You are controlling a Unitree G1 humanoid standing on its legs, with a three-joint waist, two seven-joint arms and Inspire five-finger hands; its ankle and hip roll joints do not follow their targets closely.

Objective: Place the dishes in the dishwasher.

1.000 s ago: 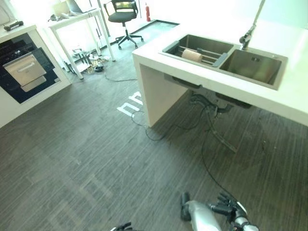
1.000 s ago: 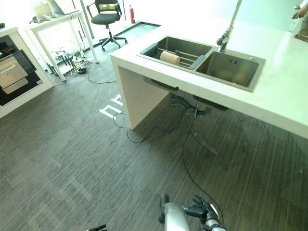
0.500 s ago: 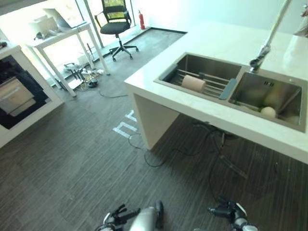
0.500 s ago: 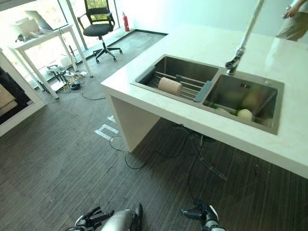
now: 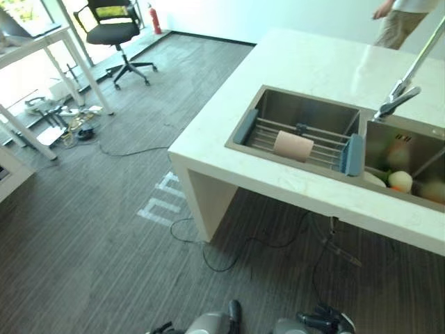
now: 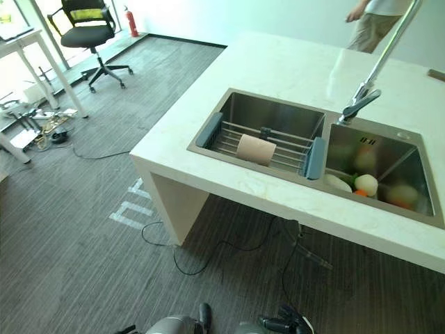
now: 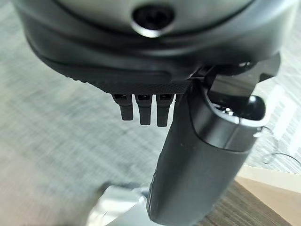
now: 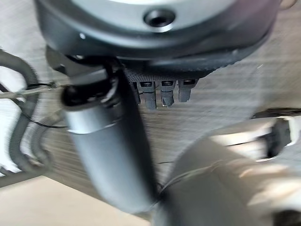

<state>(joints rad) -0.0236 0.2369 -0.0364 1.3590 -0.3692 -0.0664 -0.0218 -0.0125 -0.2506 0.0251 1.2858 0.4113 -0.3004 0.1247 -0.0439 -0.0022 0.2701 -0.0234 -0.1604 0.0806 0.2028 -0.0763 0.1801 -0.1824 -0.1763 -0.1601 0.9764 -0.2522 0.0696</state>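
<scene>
1. White counter [image 6: 292, 66] with a double sink: the left basin [image 6: 274, 115] holds a wire rack [image 6: 278, 147] spanning it, and a tan cylindrical cup [image 6: 256, 149] lies on its side on the rack, long axis running left to right.
2. Right basin [image 6: 410, 163], beside the faucet [image 6: 368, 87]: rounded pale and orange items [image 6: 366, 185], too indistinct to name.
3. Left hand [image 7: 141, 106] and right hand [image 8: 162, 94], each seen in its own wrist view: fingers hang straight and relaxed, thumb extended, nothing held. Both hang low at the near edge of the head views, over bare floor [image 5: 90, 236].
4. Key relation: the cup lies far and above both hands, slightly to the right; the right hand appears the nearer of the two.
5. Judged stage: approach only; no dish has yet been picked up, and no dishwasher can be identified.
6. Room for movement: open floor lies between the robot and the counter's near edge; a reach must clear that edge and the sink rim.
7. Background: an office chair [image 5: 115, 21] far left; a person [image 6: 372, 21] stands beyond the counter.
</scene>
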